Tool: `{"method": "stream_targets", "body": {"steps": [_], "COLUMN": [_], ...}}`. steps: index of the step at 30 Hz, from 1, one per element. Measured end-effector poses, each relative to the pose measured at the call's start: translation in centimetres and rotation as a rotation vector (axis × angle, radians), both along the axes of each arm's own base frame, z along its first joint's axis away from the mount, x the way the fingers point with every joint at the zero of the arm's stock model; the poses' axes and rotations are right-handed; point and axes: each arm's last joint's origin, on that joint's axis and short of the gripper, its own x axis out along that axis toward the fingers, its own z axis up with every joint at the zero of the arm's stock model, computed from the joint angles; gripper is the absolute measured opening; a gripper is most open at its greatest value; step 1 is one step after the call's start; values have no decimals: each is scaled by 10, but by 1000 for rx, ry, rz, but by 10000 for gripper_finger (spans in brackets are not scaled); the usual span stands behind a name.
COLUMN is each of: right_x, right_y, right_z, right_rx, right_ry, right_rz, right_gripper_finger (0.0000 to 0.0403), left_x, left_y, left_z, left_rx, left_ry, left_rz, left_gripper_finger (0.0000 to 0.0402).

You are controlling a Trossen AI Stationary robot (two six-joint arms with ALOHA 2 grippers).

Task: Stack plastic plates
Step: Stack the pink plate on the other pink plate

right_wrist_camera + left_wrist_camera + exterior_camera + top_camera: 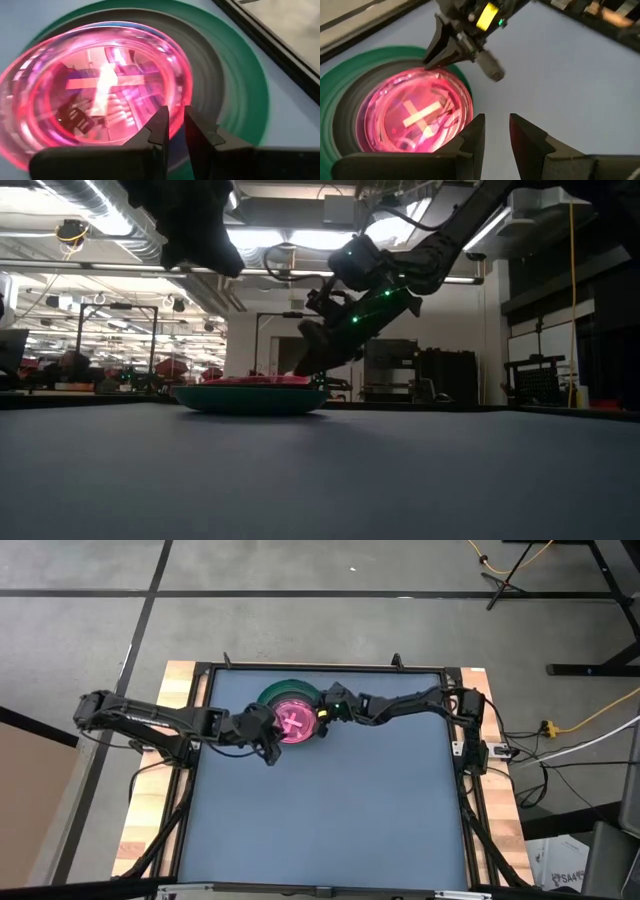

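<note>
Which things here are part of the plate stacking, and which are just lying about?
Job:
- dark green plate, bottom of the stack
- dark grey plate on it
- translucent pink plate on top
- right gripper, at the pink plate's rim
- left gripper, beside the stack

Lying about:
- yellow cable on the floor

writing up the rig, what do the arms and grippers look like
Both arms are dark, jointed and slim. The right gripper carries small green lights and a yellow tag near the wrist. The left gripper has two flat, dark, tapering fingers.
</note>
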Motion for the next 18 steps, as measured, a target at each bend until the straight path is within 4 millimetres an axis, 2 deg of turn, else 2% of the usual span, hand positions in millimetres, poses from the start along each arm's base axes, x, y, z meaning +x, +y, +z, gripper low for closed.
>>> {"method": "stream_targets", "body": {"steps": [5, 12, 18], "right_x": [2, 0, -1], "right_y": [5, 1, -3], "right_z": [0, 0, 0], "right_rx": [2, -23, -15], "right_ry": [-1, 8, 6], "right_rz": [17, 19, 20], "right_gripper_finger": [49, 49, 49], "left_x": [13, 33, 52], "left_y": [-5, -14, -16], "left_z": [-18, -52, -79], "left_rx": [4, 6, -2], "left_ry": [82, 226, 276], "left_rz": [-21, -56, -93], "left_gripper_finger": [82, 82, 82]}}
